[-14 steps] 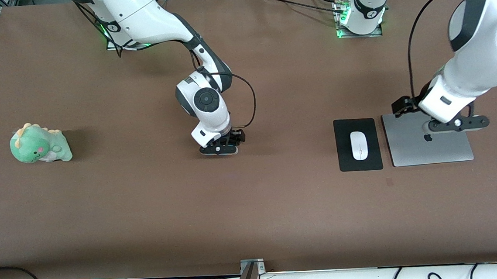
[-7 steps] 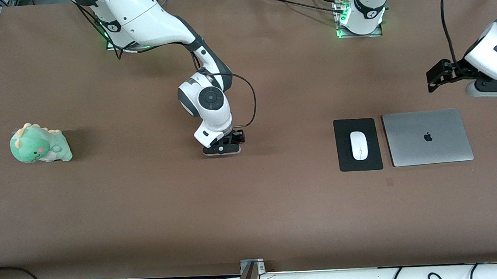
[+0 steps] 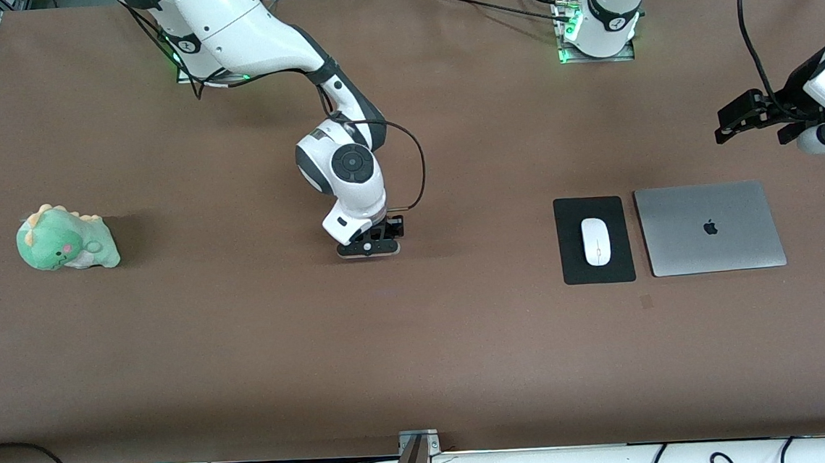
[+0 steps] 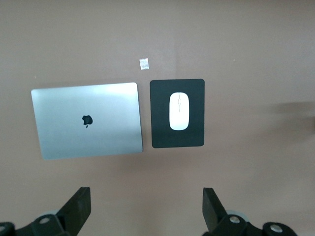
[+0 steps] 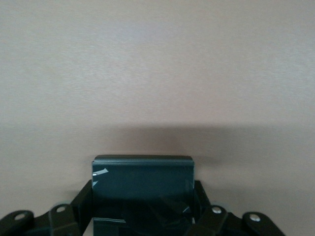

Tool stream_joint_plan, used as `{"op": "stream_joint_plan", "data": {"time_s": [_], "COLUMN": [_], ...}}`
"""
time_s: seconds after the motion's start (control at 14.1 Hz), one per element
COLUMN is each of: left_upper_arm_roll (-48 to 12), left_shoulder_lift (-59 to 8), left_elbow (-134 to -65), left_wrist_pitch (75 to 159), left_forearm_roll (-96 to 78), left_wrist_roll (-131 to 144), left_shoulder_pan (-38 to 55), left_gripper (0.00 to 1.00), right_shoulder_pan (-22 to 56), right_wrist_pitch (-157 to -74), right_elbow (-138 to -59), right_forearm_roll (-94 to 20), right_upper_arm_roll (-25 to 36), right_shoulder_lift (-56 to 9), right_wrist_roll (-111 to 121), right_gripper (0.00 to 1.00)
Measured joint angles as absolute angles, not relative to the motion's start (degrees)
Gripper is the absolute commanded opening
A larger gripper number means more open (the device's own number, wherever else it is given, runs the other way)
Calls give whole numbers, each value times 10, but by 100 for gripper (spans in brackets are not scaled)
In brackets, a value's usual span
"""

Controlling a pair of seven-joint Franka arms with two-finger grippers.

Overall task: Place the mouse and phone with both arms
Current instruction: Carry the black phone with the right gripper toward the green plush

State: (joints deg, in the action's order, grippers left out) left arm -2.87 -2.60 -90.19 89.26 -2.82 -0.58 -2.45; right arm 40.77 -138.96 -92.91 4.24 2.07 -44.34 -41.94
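Two arms work the brown desk (image 3: 420,347): the right tool (image 3: 368,248) is down near its middle, clamped on the phone (image 5: 142,189), which only the right wrist view shows, dark between the fingers (image 5: 81,206). The left tool (image 4: 146,209), spread wide and empty, hangs above the left arm's end of the desk. Its wrist view looks down on the mouse (image 4: 179,111) lying on the mouse pad (image 4: 162,137), just beside a closed laptop (image 4: 86,119).

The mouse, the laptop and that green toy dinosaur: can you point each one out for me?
mouse (image 3: 596,241): front view, middle of its white top.
laptop (image 3: 710,227): front view, on the logo in the closed silver lid.
toy dinosaur (image 3: 64,240): front view, on its green head.
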Motion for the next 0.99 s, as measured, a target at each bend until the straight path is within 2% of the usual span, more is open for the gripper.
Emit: {"op": "stream_joint_plan", "data": {"time_s": [0.35, 0.64, 0.85, 0.99], "left_upper_arm_roll": [-43, -55, -53, -52], "left_shoulder_lift": [-27, -26, -26, -26], "left_elbow": [-927, -927, -924, -919], "left_wrist_pitch": [918, 921, 922, 922], "left_forearm_roll": [1, 15, 15, 15], "left_wrist_roll": [3, 18, 18, 18], "left_shoulder_pan": [-16, -10, -13, -16], "left_gripper": [100, 100, 100, 100], "right_shoulder_pan": [356, 292, 229, 174], "right_wrist_pitch": [-1313, -1284, -1302, -1359], "right_elbow": [-901, -906, -966, -1047], "right_forearm_roll": [42, 42, 42, 42], "right_upper_arm_roll": [30, 32, 34, 36], "right_shoulder_lift": [-443, -422, -376, -332], "right_wrist_roll": [-315, -202, -130, -74], "right_gripper": [41, 34, 34, 34]}}
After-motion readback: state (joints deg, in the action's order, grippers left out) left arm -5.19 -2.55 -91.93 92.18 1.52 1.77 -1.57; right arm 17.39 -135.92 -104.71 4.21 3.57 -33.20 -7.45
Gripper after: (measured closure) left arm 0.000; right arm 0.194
